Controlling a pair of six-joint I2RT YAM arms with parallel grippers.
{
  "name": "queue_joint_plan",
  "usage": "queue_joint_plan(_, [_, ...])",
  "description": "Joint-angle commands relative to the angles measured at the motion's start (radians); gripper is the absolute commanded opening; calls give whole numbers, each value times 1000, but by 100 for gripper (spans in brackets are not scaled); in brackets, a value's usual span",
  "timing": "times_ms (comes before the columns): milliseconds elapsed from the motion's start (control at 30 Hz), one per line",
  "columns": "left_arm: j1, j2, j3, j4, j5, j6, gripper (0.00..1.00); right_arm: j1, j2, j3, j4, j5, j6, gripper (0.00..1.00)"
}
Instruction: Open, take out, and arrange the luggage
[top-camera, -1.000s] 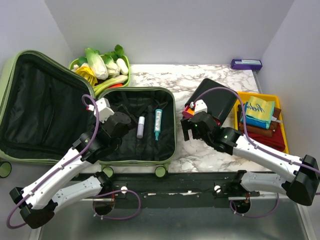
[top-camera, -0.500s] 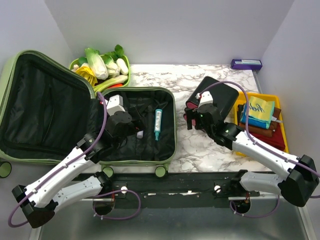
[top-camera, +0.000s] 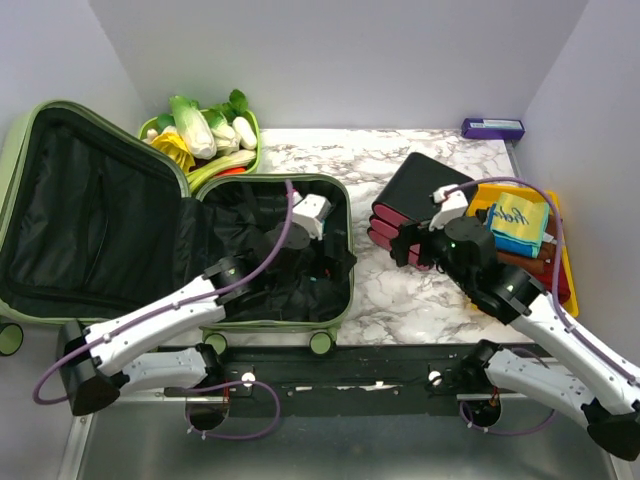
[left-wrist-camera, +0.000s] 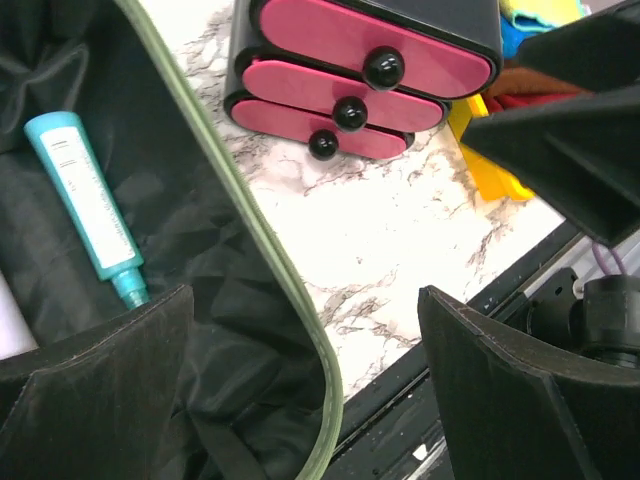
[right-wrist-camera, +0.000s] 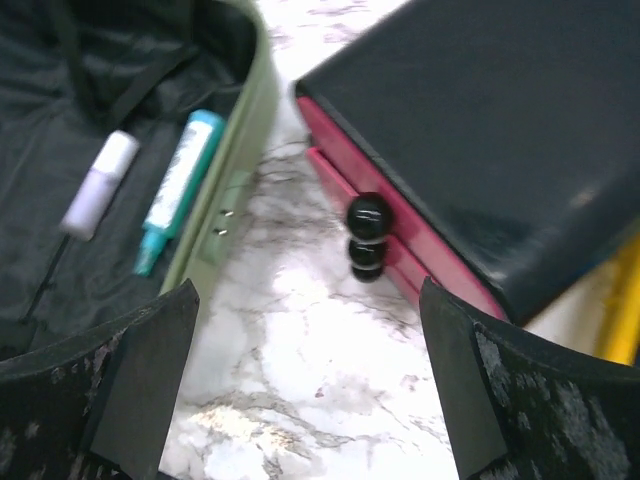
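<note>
We see the luggage (top-camera: 90, 230) lying open at 9 o'clock on the tabletop (top-camera: 370, 160), a teal tube (left-wrist-camera: 88, 205) in its right half. Our left tool (left-wrist-camera: 310, 380) hangs over that half's right rim, fingers apart. Our right tool (right-wrist-camera: 310, 380), also apart, hovers by the black drawer box (top-camera: 425, 195) at 3 o'clock.

The left gripper (left-wrist-camera: 305, 400) has swung across the luggage (top-camera: 95, 215) toward 3 o'clock, reaching its right rim. Seen from above, its arm now covers the teal tube (left-wrist-camera: 85, 200) and white bottle (right-wrist-camera: 98, 182). The right gripper (right-wrist-camera: 310, 400) has shifted from the black drawer box's (top-camera: 430, 185) 8 o'clock corner up and to the right (beside the yellow tray (top-camera: 510, 188)), baring the pink drawer fronts (top-camera: 392, 232).
</note>
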Motion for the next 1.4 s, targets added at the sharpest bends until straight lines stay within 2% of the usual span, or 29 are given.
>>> queue_joint_plan(0, [-30, 147, 86, 100, 69, 83, 99, -54, 12, 47, -132, 238, 100, 100])
queue_joint_plan(67, [-44, 241, 134, 112, 63, 90, 99, -151, 35, 82, -135, 204, 151, 100])
queue_joint_plan(100, [-46, 268, 145, 143, 84, 96, 99, -195, 41, 93, -126, 121, 165, 100])
queue_joint_plan(167, [-47, 348, 169, 181, 90, 93, 99, -315, 61, 107, -92, 53, 201, 100])
queue_joint_plan(200, [-47, 374, 178, 216, 116, 99, 99, -349, 92, 122, -86, 4, 209, 100])
queue_joint_plan(400, [-49, 604, 346, 218, 178, 113, 99, -502, 172, 133, -70, -50, 260, 100])
queue_joint_plan(600, [-49, 735, 410, 198, 169, 119, 97, -536, 244, 105, 11, -130, 274, 98])
queue_joint_plan(767, [-43, 778, 363, 307, 113, 70, 95, -561, 281, 101, 26, -127, 272, 96])
queue_joint_plan(900, [-40, 810, 344, 411, 93, 83, 91, -572, 288, 84, 45, -130, 265, 92])
queue_joint_plan(933, [-38, 815, 343, 422, 87, 77, 87, -572, 290, 85, 45, -133, 257, 92])
queue_joint_plan(1100, [-33, 849, 352, 441, 29, 75, 83, -578, 296, 82, 49, -132, 245, 92])
queue_joint_plan(1133, [-30, 856, 355, 442, 21, 76, 76, -576, 298, 81, 49, -135, 242, 92])
queue_joint_plan(1167, [-30, 871, 364, 441, 17, 79, 74, -576, 298, 81, 52, -139, 243, 92])
queue_joint_plan(1367, [-23, 911, 396, 459, 21, 87, 72, -578, 301, 81, 55, -142, 229, 92])
